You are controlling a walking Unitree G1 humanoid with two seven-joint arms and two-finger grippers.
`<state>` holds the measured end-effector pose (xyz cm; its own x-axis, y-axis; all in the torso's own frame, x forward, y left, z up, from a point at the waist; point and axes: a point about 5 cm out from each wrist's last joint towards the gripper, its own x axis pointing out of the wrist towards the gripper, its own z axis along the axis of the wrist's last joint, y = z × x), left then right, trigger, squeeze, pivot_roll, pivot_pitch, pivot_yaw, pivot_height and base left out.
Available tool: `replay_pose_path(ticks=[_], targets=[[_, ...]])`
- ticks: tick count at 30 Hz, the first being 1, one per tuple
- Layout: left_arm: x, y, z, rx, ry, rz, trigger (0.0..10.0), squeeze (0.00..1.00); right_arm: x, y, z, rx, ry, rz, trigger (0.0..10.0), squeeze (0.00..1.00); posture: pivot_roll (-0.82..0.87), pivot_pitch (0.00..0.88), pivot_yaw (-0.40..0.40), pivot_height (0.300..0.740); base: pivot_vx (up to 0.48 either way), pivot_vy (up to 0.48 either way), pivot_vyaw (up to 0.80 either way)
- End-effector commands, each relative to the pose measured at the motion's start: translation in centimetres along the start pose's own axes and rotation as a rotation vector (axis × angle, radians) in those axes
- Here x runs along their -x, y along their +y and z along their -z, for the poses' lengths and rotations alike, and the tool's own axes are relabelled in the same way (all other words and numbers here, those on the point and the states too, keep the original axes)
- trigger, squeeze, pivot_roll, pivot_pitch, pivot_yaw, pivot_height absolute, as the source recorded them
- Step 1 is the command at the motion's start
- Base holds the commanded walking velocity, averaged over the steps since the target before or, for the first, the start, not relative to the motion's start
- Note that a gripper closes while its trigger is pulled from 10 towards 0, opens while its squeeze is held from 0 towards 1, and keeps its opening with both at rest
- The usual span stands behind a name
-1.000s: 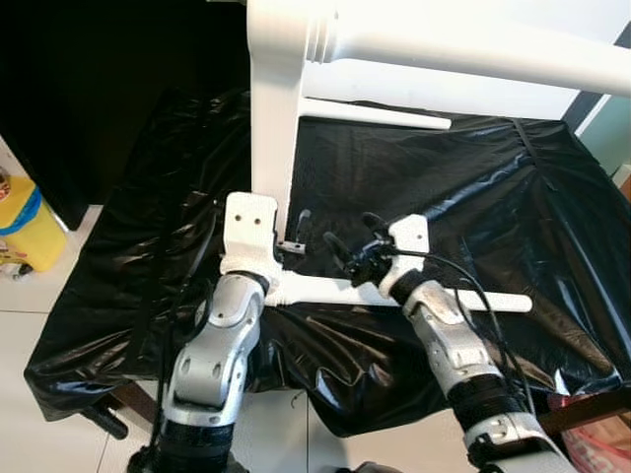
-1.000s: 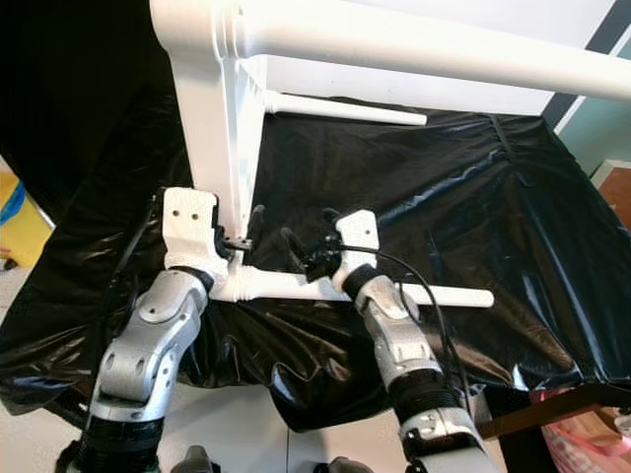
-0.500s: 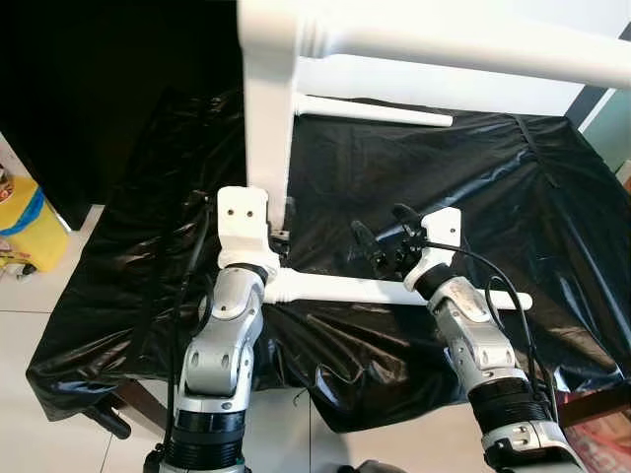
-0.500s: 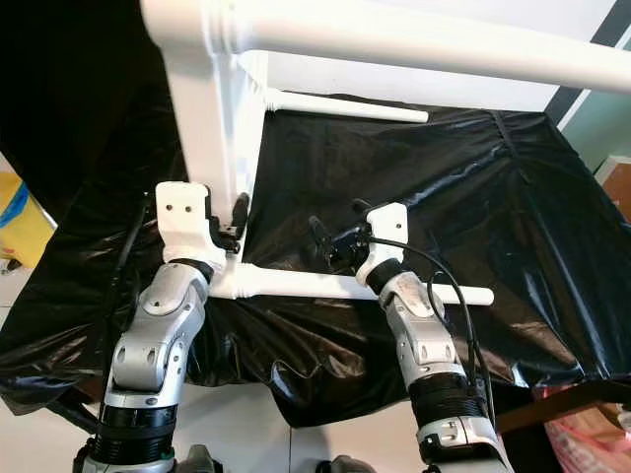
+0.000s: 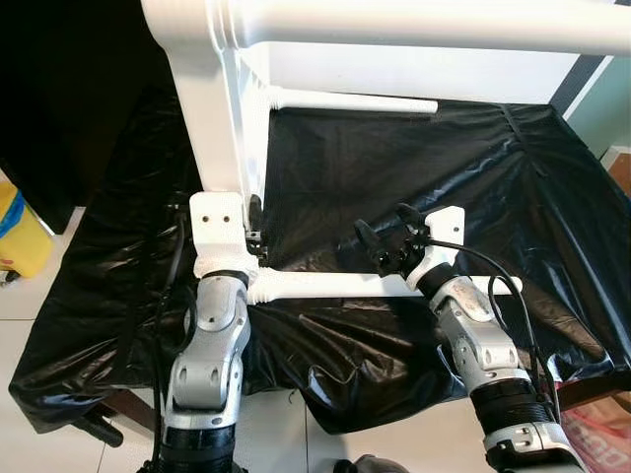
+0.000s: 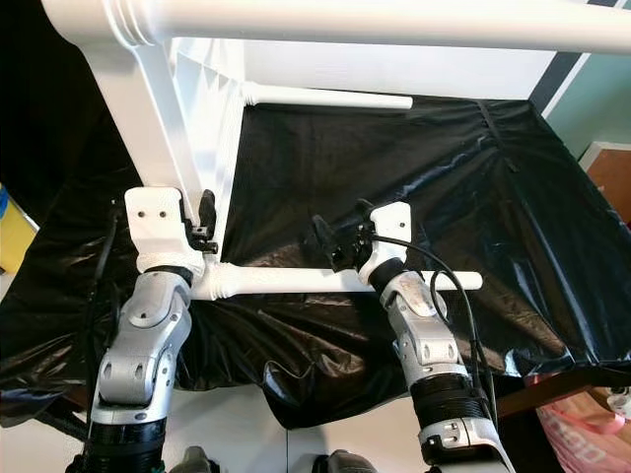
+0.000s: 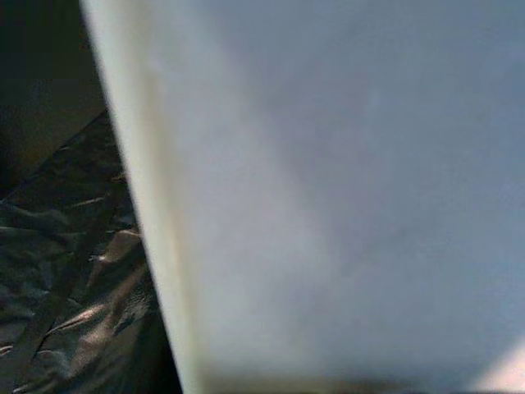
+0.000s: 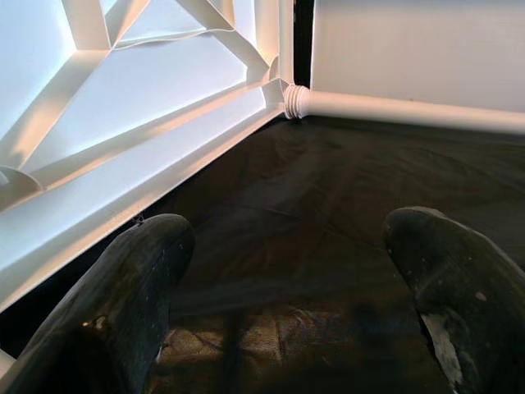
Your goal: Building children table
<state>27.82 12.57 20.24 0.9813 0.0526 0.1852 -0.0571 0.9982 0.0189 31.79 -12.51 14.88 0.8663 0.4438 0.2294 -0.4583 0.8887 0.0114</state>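
The white children's table lies on its side on a black plastic sheet (image 5: 473,168). Its tabletop (image 5: 212,128) stands upright at the left, and its ribbed underside (image 8: 123,90) faces the right wrist camera. One leg (image 5: 414,25) juts across the top, a far leg (image 5: 355,101) runs along the sheet at the back, and a near leg (image 5: 335,286) lies along the front. My left gripper (image 5: 254,222) is pressed against the tabletop's lower corner, where the near leg joins. My right gripper (image 5: 383,229) hovers just above the near leg's middle, open, with nothing between its fingers (image 8: 131,271).
The black sheet drapes over the front edge (image 5: 345,394), with white floor tiles (image 5: 59,305) below. A yellow container (image 5: 18,236) stands on the floor at the left. A pink object (image 5: 603,439) shows at the lower right. Dark furniture (image 5: 69,89) rises behind the left side.
The camera has shifted, sliding the scene leftward. My right gripper has drawn away from the tabletop, rightward along the near leg. The left gripper stays at the corner.
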Motion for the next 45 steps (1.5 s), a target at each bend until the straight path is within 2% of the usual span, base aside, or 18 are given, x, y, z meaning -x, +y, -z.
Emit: replay_pose_path(ticks=[1,4,6,8,13,15,19,20,21,22,23,24,28,33,34,40,42,45], targets=[[0.6,1.3,-0.2,0.007,-0.011,-0.138,0.0,0.0,0.5,-0.5,0.2,0.002,0.019,0.014,10.0,0.0,0.04,0.081,-0.107,0.74,0.0,0.0,0.0],[0.9,2.0,-0.7,-0.025,-0.029,-0.152,0.0,0.0,0.5,-0.4,0.4,-0.001,0.025,0.01,10.0,0.0,0.05,0.082,-0.111,0.74,0.0,0.0,0.0],[1.8,3.5,-1.8,-0.096,-0.072,-0.182,0.0,0.0,0.5,-0.2,0.7,-0.006,0.035,-0.001,10.0,0.0,0.06,0.083,-0.118,0.74,0.0,0.0,0.0],[1.8,3.5,-1.8,-0.096,-0.072,-0.182,0.0,0.0,0.5,-0.2,0.7,-0.006,0.035,-0.001,10.0,0.0,0.06,0.083,-0.118,0.74,0.0,0.0,0.0],[2.9,5.0,-2.9,-0.169,-0.113,-0.191,0.0,0.0,0.2,0.0,0.8,-0.011,0.043,-0.022,10.0,0.0,0.09,0.081,-0.136,0.74,0.0,0.0,0.0],[2.9,5.0,-2.9,-0.169,-0.113,-0.191,0.0,0.0,0.2,0.0,0.8,-0.011,0.043,-0.022,10.0,0.0,0.09,0.081,-0.136,0.74,0.0,0.0,0.0],[3.1,6.1,-3.4,-0.208,-0.142,-0.188,0.0,0.0,-0.1,0.1,1.0,-0.01,0.051,-0.038,10.0,0.0,0.1,0.082,-0.144,0.74,0.0,0.0,0.0],[3.1,6.2,-3.5,-0.233,-0.151,-0.164,1.0,0.0,-0.2,0.1,1.0,-0.011,0.054,-0.041,10.0,0.0,0.1,0.085,-0.146,0.74,0.0,0.0,0.0],[3.1,6.2,-3.5,-0.233,-0.151,-0.164,1.0,0.0,-0.2,0.1,1.0,-0.011,0.054,-0.041,10.0,0.0,0.1,0.085,-0.146,0.74,0.0,0.0,0.0],[2.9,5.6,-3.1,-0.25,-0.148,-0.068,10.0,0.0,-0.2,0.1,1.1,-0.012,0.058,-0.045,10.0,0.0,0.1,0.086,-0.145,0.74,0.0,0.0,0.0],[2.9,5.6,-3.1,-0.25,-0.148,-0.068,10.0,0.0,-0.2,0.1,1.1,-0.012,0.058,-0.045,10.0,0.0,0.1,0.086,-0.145,0.74,0.0,0.0,0.0],[2.9,5.6,-3.1,-0.25,-0.147,-0.06,10.0,1.0,-0.2,0.2,1.1,-0.012,0.059,-0.045,10.0,0.0,0.1,0.086,-0.144,0.74,0.0,0.0,0.0],[2.9,5.6,-3.1,-0.231,-0.151,-0.047,10.0,1.0,-0.1,0.2,1.2,-0.014,0.061,-0.043,10.0,0.0,0.1,0.086,-0.142,0.74,0.0,0.0,0.0],[2.9,5.5,-3.0,-0.266,-0.139,-0.006,10.0,1.0,-0.1,0.1,1.2,-0.014,0.062,-0.041,10.0,0.0,0.1,0.086,-0.141,0.74,0.0,0.0,0.0],[3.0,5.3,-3.0,-0.287,-0.139,0.033,10.0,0.0,-0.1,0.1,1.2,-0.015,0.062,-0.04,10.0,0.0,0.1,0.087,-0.141,0.74,0.0,0.0,0.0],[3.3,4.5,-3.5,-0.27,-0.164,0.131,10.0,0.0,-0.1,0.1,1.3,-0.016,0.062,-0.04,10.0,0.0,0.1,0.088,-0.143,0.74,0.0,0.0,0.0],[4.1,3.9,-4.2,-0.229,-0.198,0.19,10.0,0.0,-0.1,0.1,1.4,-0.017,0.064,-0.044,10.0,0.0,0.11,0.092,-0.146,0.74,0.0,0.0,0.0],[4.9,3.7,-4.9,-0.214,-0.23,0.195,10.0,0.0,-0.2,0.2,1.4,-0.019,0.065,-0.047,10.0,0.0,0.12,0.093,-0.147,0.74,0.0,0.0,0.0]])
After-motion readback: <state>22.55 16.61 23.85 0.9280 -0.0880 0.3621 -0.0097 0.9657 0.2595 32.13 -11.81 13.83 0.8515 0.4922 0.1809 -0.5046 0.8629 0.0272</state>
